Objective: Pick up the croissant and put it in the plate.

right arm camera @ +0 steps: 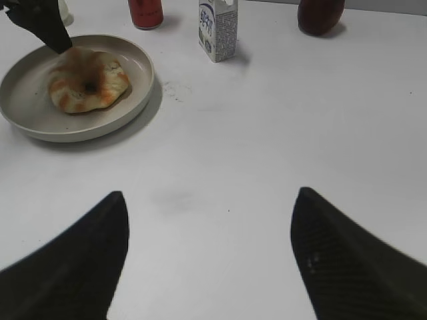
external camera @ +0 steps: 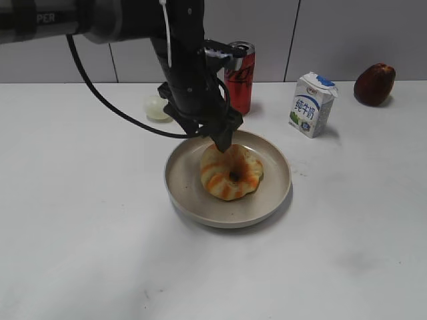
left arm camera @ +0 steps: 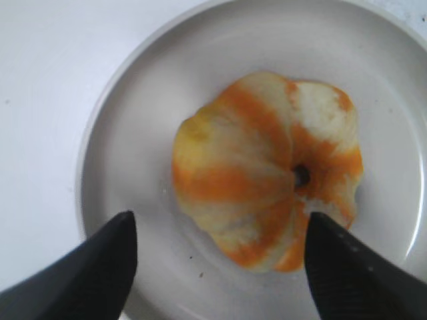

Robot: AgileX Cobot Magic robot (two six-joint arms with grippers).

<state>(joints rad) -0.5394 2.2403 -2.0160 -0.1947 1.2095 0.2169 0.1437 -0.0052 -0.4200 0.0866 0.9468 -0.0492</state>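
Note:
The croissant, a pale tan ring with orange stripes and a small centre hole, lies in the beige plate at the table's middle. It also shows in the left wrist view on the plate and in the right wrist view on the plate. My left gripper hovers just above the croissant's back edge; its jaws are open and hold nothing. My right gripper is open and empty over bare table, out of the exterior view.
A red can, a small milk carton and a dark red fruit stand along the back. A small pale egg lies behind the left arm. The table is white.

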